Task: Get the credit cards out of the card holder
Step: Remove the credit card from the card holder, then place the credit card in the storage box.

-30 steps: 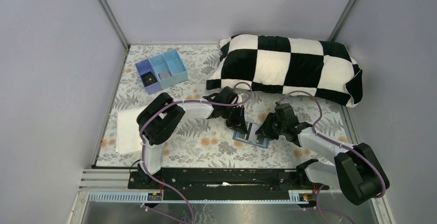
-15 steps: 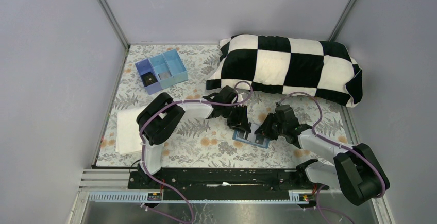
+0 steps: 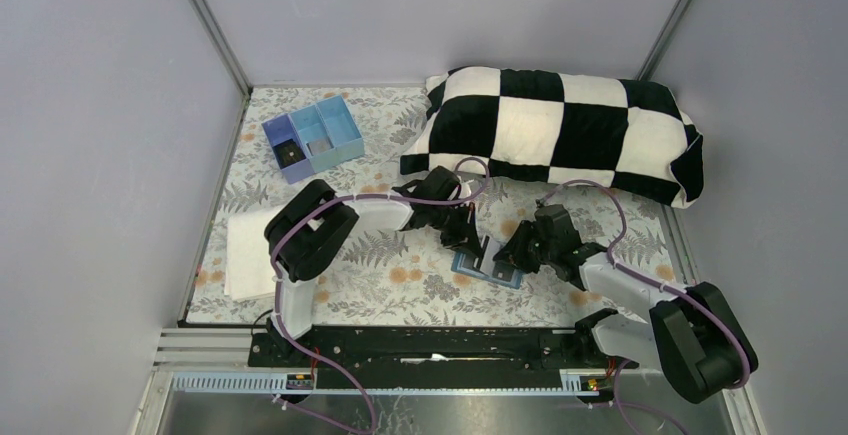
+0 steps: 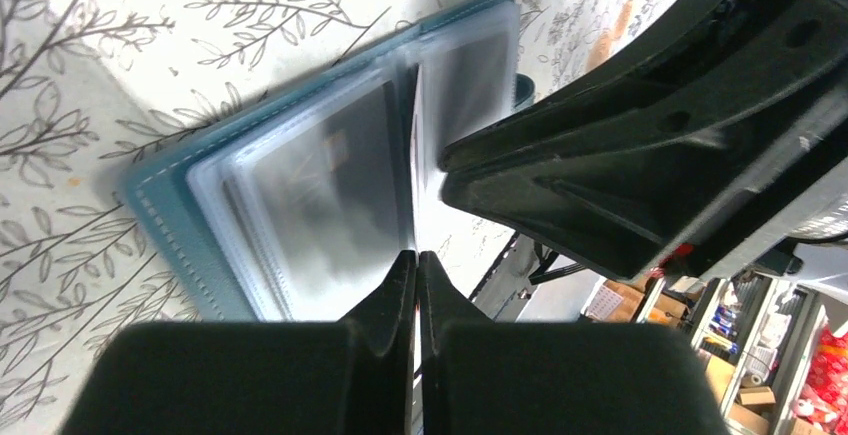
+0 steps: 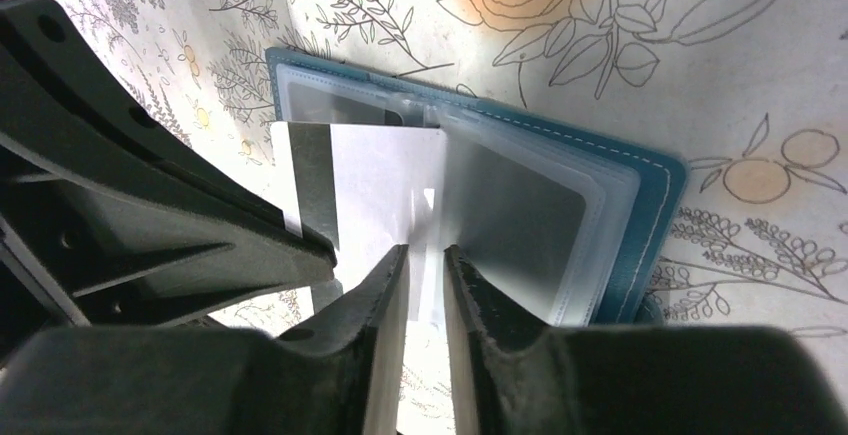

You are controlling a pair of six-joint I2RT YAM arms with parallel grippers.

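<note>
Compared with a second ago, your left gripper (image 4: 416, 255) has edged a little closer to the card holder (image 5: 655, 205), and the right arm has hardly moved. The holder itself has not moved. It lies open on the floral tablecloth (image 3: 400, 277), between the two grippers and just in front of the checkered pillow (image 3: 560, 130).

Your left fingers are pressed together on the edge of a white card (image 5: 375, 190). The left wrist view shows this card edge-on, as a thin white line running up from the fingertips. The card has a grey stripe along one side and stands up out of the holder at the fold.

Your right gripper (image 5: 425, 250) sits over the fold with its fingers a narrow gap apart and white showing between them (I cannot tell whether they pinch anything).

The holder has clear sleeves (image 5: 530, 220), stacked on both halves, with dark grey panels showing through them.

Well apart, at the far left of the table, the blue-and-purple tray (image 3: 335, 156) has three compartments. A small dark object (image 3: 291, 153) lies in the purple one. There is something pale in the middle one, too small to make out.

A folded white cloth (image 3: 250, 253) lies by the left arm.
</note>
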